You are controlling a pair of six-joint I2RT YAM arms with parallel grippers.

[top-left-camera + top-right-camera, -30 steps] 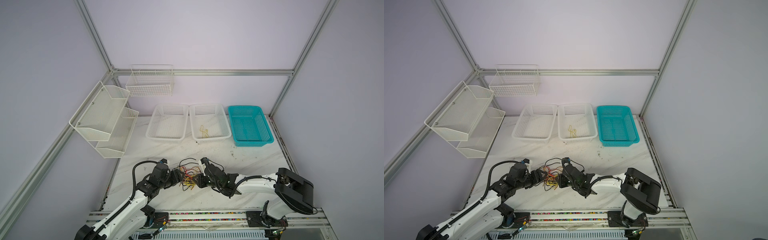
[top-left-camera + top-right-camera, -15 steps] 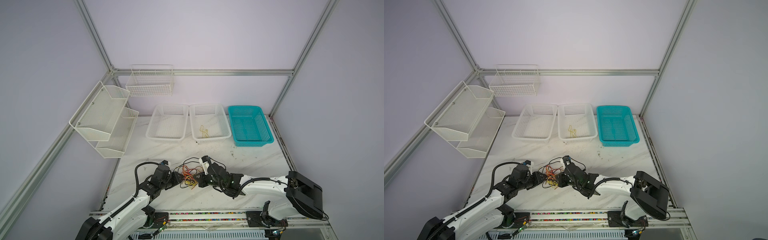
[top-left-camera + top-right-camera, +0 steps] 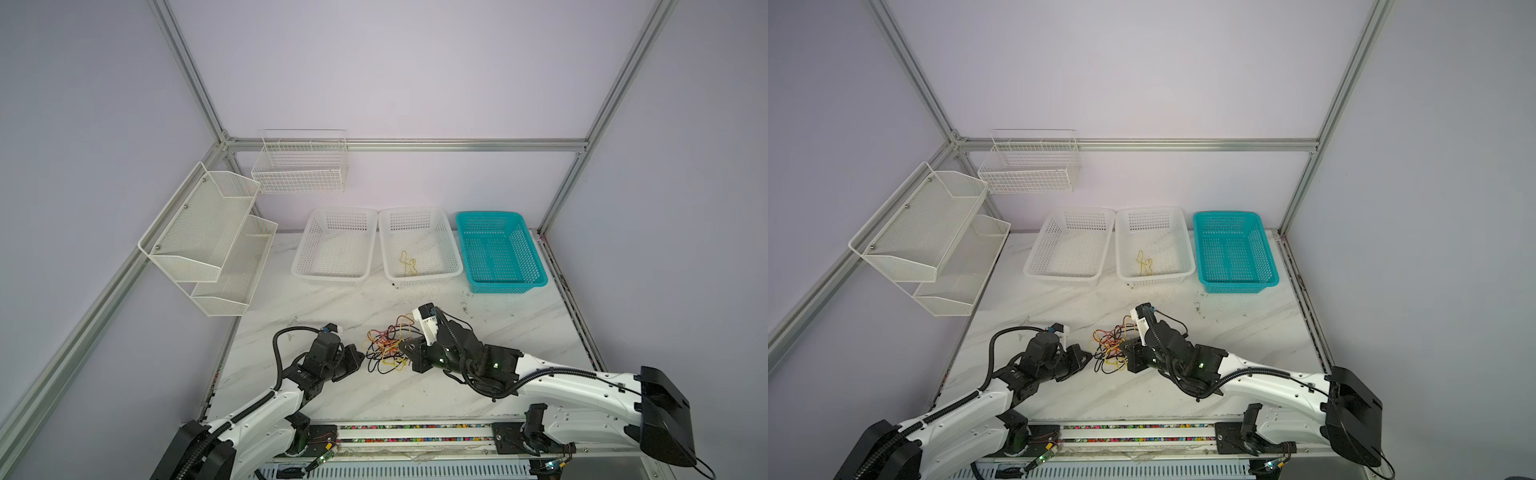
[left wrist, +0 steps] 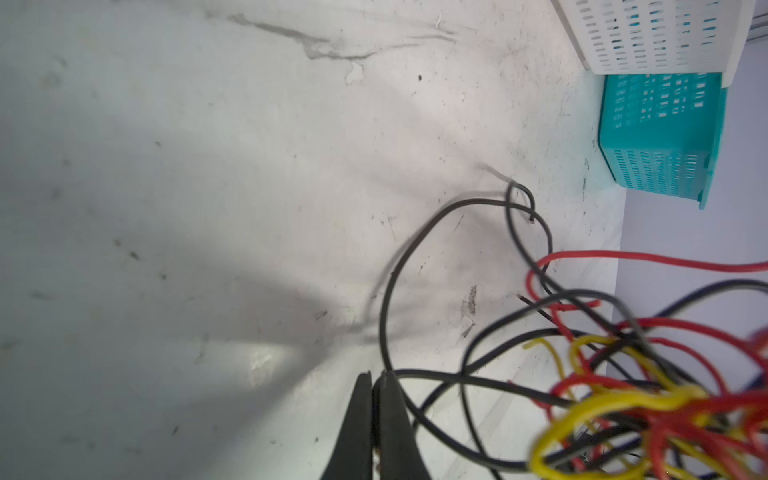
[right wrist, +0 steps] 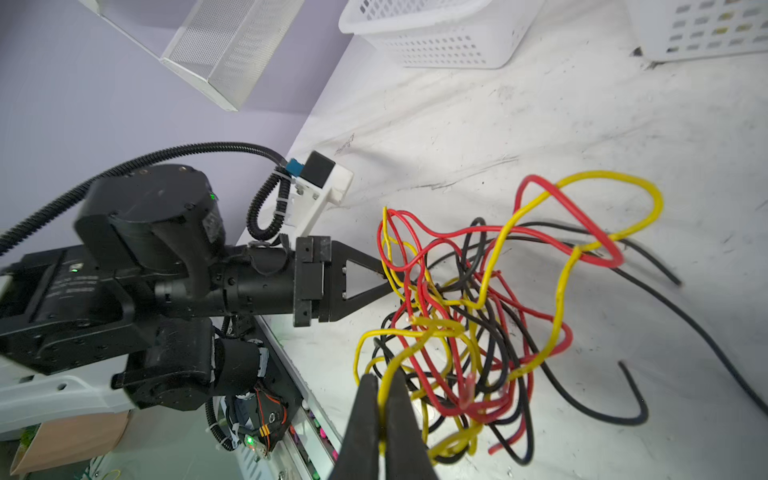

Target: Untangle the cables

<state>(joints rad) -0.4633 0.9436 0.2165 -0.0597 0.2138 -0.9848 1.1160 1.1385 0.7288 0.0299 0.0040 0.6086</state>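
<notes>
At the front edge of the table (image 3: 332,307) the two arms reach in from either side and meet low over the marbled top. The left gripper (image 3: 360,360) points at the near left side of the cables (image 3: 386,349). In its wrist view the jaws stand pressed together, with only a hairline gap, and a black strand loops down to the left gripper's (image 4: 376,378) tips and looks pinched there. The right wrist view shows the left gripper (image 5: 388,276) from the side, its tips buried in the red and yellow loops at the edge of the cables (image 5: 478,311).

The right gripper (image 3: 405,351) comes in from the opposite side of the tangle. Its jaws are also closed, and in its wrist view a yellow strand runs up between the right gripper's (image 5: 380,380) fingers.

The cables lie in one knotted heap of black, yellow and red wire between the two grippers in both top views, partly lifted off the table, with black ends trailing onto it.

Farther back, three baskets stand in a row, well apart from the heap: a white basket (image 3: 334,210), a middle white basket (image 3: 415,210) with a single yellow cable (image 3: 407,264) lying in it, and a teal basket (image 3: 490,214). A two-tier mesh shelf (image 3: 199,232) hangs on the left wall, and a wire basket (image 3: 299,166) on the back wall.
</notes>
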